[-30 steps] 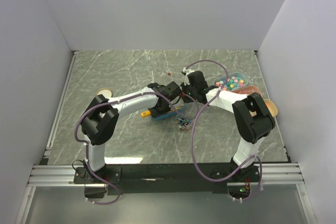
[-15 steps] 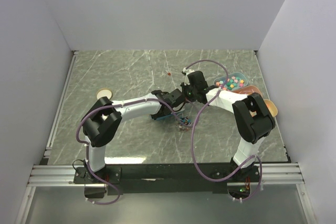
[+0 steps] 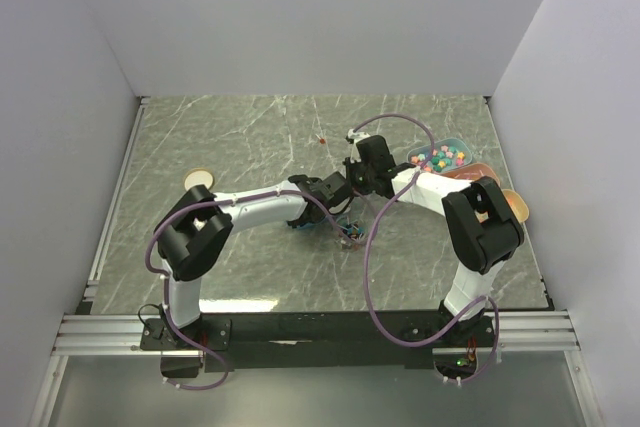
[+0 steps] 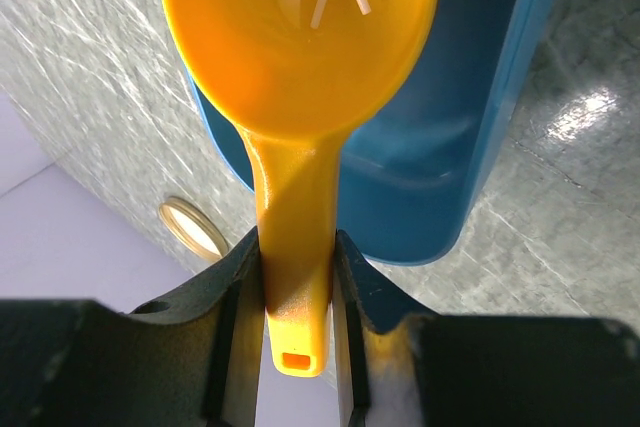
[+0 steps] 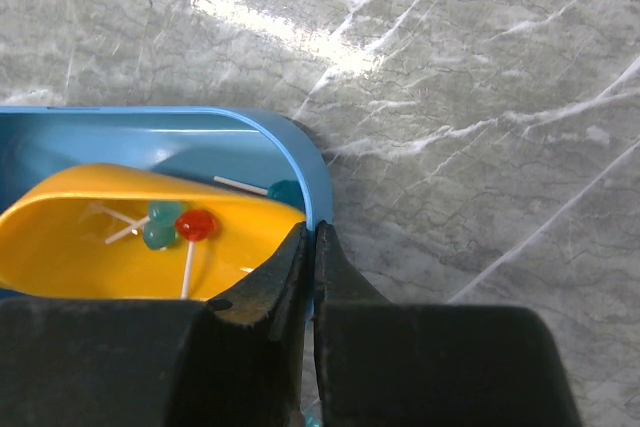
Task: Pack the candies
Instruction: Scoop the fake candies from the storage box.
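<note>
My left gripper (image 4: 295,265) (image 3: 331,193) is shut on the handle of a yellow scoop (image 4: 300,57). The scoop's bowl lies over a blue tub (image 4: 470,147) (image 5: 140,142). In the right wrist view the bowl (image 5: 90,257) carries a few of the candies (image 5: 178,226), tiny teal and red ones on white sticks, and another teal one (image 5: 285,191) lies in the tub. My right gripper (image 5: 313,239) (image 3: 354,187) is shut on the tub's rim (image 5: 322,192). A small heap of candies (image 3: 350,233) lies on the table just right of the tub.
A clear tub of pastel sweets (image 3: 441,156) and an orange-red tub (image 3: 470,173) stand at the right. Round lids lie at the left (image 3: 198,178) (image 4: 193,230) and at the far right (image 3: 516,205). One red sweet (image 3: 322,140) lies farther back.
My left arm has turned a little, keeping the scoop over the blue tub; its handle no longer shows in the top view. The right arm has hardly moved.
</note>
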Motion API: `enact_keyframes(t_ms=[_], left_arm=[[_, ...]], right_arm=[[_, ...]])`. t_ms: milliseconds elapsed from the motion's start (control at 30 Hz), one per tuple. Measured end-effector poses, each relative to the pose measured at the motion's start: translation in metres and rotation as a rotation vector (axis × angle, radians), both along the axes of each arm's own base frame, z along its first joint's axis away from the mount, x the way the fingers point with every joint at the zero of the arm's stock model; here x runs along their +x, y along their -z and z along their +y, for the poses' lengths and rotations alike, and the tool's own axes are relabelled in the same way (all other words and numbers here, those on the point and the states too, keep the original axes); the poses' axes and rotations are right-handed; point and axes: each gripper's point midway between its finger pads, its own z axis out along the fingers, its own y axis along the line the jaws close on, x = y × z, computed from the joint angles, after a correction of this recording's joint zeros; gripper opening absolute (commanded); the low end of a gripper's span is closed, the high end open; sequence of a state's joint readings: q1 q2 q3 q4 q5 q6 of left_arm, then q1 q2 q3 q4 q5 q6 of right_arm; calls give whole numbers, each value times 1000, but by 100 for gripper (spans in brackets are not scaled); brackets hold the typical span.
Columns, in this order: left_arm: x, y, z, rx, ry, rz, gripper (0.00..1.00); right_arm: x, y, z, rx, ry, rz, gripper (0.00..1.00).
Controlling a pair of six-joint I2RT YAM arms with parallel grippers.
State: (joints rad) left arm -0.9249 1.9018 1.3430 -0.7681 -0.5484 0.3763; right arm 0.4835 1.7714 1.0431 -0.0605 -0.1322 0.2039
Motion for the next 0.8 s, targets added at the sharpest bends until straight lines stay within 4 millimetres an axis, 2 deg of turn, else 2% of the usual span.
enact_keyframes(t_ms=[267, 500, 800], left_arm=[[-14, -1, -9, -2, 47, 14, 1], [-21, -5, -19, -123, 52, 82, 1], [-16, 0, -12, -243, -5, 188, 1]], right_arm=[[-1, 1, -1, 1, 6, 9, 0], [0, 1, -7, 61, 33, 52, 0], [5, 0, -15, 71, 57, 54, 0]])
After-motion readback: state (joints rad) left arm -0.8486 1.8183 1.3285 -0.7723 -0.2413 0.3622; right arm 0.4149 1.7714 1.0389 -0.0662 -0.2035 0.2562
